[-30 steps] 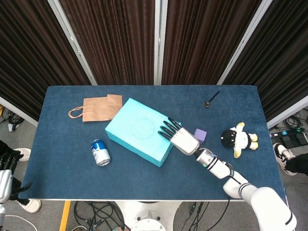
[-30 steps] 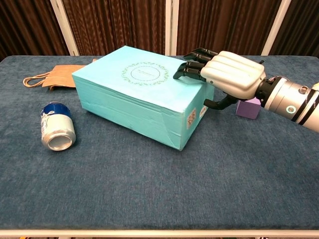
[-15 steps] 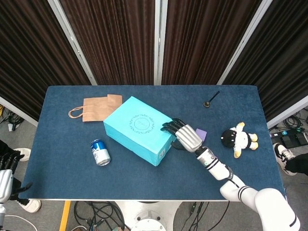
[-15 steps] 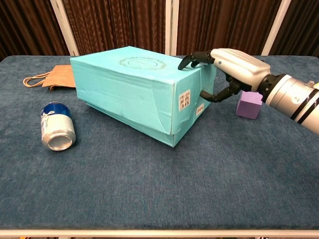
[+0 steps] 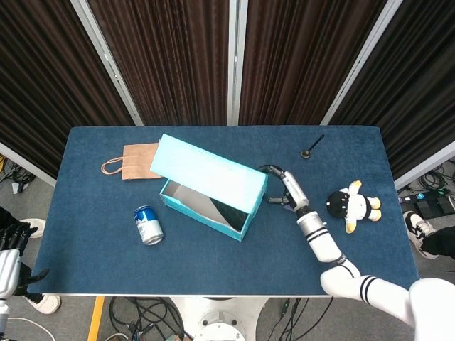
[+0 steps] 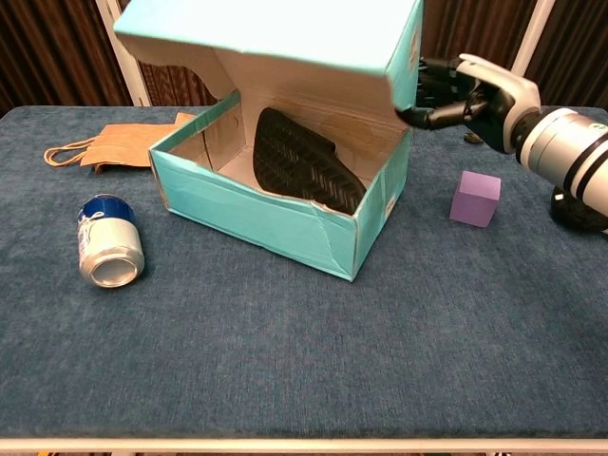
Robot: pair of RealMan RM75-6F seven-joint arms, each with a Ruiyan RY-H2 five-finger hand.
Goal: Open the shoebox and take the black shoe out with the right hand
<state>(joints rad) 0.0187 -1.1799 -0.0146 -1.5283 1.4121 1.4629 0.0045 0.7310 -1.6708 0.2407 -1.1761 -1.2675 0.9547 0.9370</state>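
The turquoise shoebox (image 5: 202, 217) (image 6: 256, 214) stands open in the middle of the table. Its lid (image 5: 206, 170) (image 6: 275, 28) is tipped up and back, hinged along the far side. My right hand (image 5: 281, 186) (image 6: 465, 90) grips the lid's right edge, fingers over it and thumb beneath. A black shoe (image 6: 304, 161) (image 5: 220, 211) lies inside, sole facing the chest view and leaning on the back wall. My left hand (image 5: 8, 264) hangs off the table's near left corner, holding nothing.
A blue drink can (image 5: 148, 224) (image 6: 109, 242) lies left of the box. A brown paper bag (image 5: 142, 161) (image 6: 119, 144) lies behind it. A purple cube (image 6: 475, 198) sits right of the box, a plush toy (image 5: 353, 204) further right, a black spoon (image 5: 311, 147) at the back.
The right hand has pulled the lid up from flat to partly raised, first tilting the box, which has settled back down. The black shoe now shows inside.
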